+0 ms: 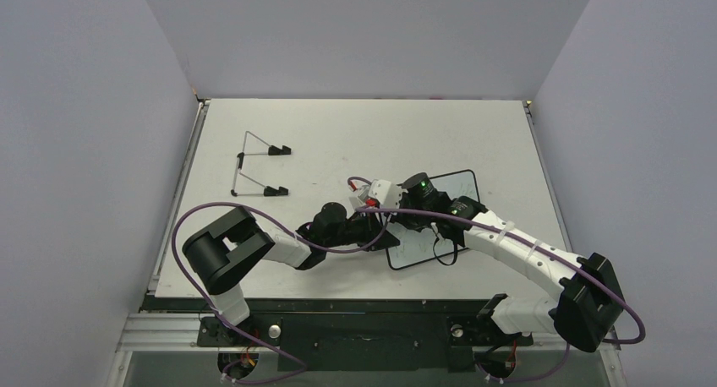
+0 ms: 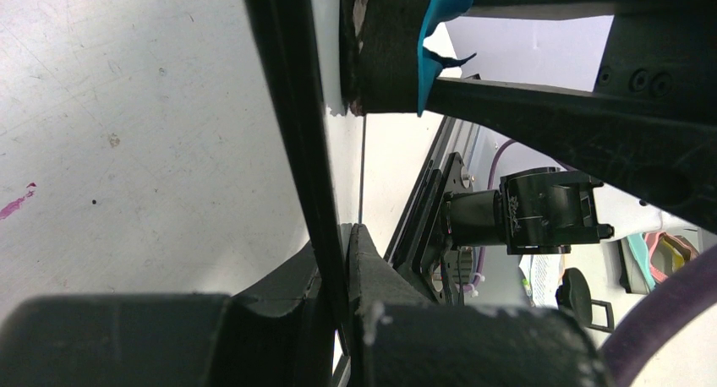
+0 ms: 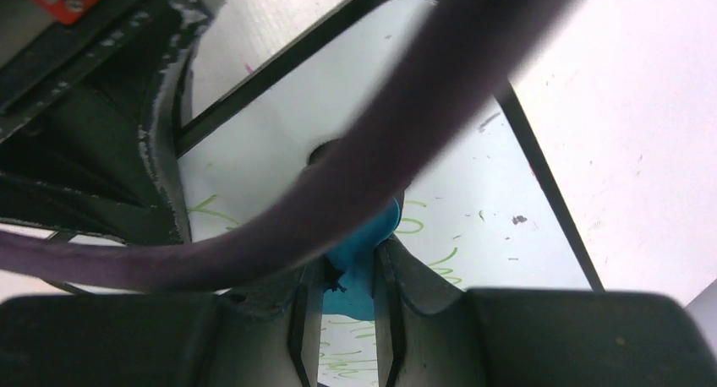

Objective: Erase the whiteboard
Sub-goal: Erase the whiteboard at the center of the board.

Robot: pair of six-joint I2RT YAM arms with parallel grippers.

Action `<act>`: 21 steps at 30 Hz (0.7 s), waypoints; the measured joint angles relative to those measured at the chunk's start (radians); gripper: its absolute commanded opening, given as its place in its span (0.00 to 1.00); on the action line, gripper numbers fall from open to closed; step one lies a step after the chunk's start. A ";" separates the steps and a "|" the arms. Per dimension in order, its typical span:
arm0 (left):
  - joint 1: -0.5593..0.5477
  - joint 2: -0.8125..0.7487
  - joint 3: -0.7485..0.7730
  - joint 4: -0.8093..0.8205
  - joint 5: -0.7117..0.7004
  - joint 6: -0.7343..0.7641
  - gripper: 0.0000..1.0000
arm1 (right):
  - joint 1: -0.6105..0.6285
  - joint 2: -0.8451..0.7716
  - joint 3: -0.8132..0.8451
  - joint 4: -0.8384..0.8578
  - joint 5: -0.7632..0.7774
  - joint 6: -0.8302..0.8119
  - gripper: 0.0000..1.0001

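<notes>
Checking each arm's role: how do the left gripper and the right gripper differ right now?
The left gripper pinches the black rim of the whiteboard; the right gripper clamps a blue eraser. The left gripper sits at the board's edge; the right gripper is over its green-marked face. Both are shut.

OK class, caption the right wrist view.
Right fingers pinch a blue eraser over green writing on the whiteboard.

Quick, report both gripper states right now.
Left gripper: closed, clamped on the whiteboard rim.
Right gripper: closed, holding the blue eraser.
</notes>
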 measured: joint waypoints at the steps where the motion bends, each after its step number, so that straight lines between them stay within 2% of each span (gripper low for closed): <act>1: 0.000 0.000 0.000 0.000 -0.001 0.000 0.00 | -0.001 0.000 0.000 0.003 0.011 0.014 0.00; 8: -0.002 -0.003 0.000 0.000 -0.008 0.003 0.00 | -0.023 0.000 0.000 0.040 0.079 0.067 0.00; 15: -0.008 -0.005 0.000 0.002 -0.010 0.015 0.00 | -0.143 -0.038 0.003 0.013 -0.148 0.071 0.00; 21: -0.013 -0.005 0.000 0.002 -0.010 0.025 0.00 | -0.184 -0.089 0.002 0.024 -0.163 0.106 0.00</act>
